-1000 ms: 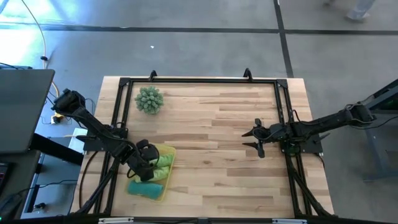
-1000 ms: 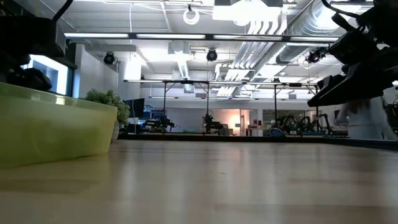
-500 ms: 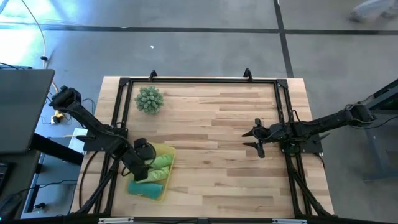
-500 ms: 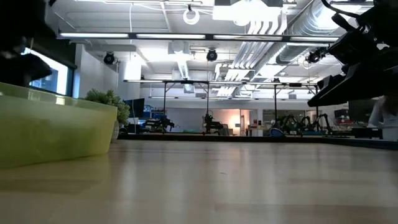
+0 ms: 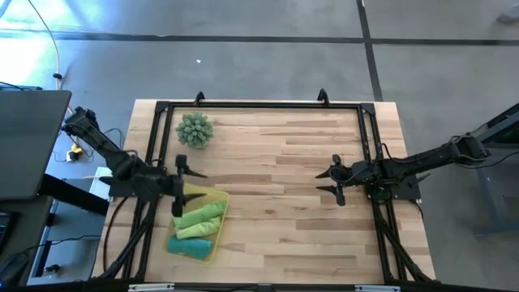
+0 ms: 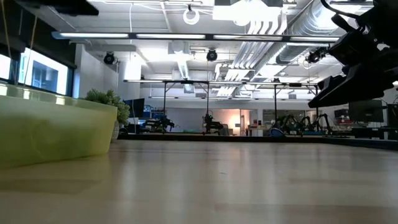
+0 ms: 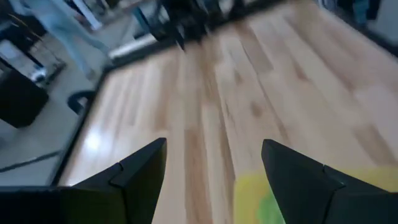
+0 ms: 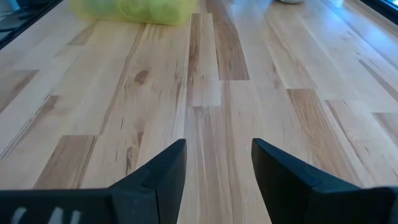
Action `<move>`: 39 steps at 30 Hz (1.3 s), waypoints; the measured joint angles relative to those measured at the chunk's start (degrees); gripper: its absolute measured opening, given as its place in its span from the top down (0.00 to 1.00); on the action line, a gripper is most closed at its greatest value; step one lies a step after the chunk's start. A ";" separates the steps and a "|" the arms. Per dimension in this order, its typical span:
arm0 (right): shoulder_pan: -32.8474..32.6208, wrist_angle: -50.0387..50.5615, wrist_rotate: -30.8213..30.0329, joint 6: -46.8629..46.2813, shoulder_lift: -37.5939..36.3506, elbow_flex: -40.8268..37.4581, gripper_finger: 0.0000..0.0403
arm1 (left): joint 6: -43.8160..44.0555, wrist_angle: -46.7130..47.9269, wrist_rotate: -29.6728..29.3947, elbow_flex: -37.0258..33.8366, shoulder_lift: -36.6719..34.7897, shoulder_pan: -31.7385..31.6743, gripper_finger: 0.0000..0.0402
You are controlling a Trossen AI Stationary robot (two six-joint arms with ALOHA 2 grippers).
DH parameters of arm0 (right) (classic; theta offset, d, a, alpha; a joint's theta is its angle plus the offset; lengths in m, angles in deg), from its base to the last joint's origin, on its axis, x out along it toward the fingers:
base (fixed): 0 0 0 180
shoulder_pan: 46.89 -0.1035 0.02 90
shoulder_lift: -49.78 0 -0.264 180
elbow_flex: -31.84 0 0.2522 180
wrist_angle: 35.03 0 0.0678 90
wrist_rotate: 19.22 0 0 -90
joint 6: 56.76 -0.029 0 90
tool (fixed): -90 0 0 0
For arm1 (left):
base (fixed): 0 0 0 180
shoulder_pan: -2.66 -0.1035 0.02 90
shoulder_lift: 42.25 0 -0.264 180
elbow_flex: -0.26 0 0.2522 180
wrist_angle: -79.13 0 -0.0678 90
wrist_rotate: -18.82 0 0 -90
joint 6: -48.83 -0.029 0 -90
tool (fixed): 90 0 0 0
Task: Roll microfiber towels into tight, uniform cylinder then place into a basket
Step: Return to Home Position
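Pulling back from over the yellow basket (image 5: 216, 195), the left gripper (image 5: 182, 186) now hangs at the basket's upper-left corner, in the lower left of the overhead frame, its fingers spread wide and empty. Inside lie three rolls side by side, two lime green towels (image 5: 199, 217) above a teal towel (image 5: 186, 246), no longer covered by the arm. The right gripper (image 5: 336, 180) waits unmoved at centre right, fingers apart.
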 joint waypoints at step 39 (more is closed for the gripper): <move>-0.01 1.30 0.00 0.00 0.00 0.00 0.57 | 0.72 -10.68 14.44 -24.98 -43.37 -34.32 0.37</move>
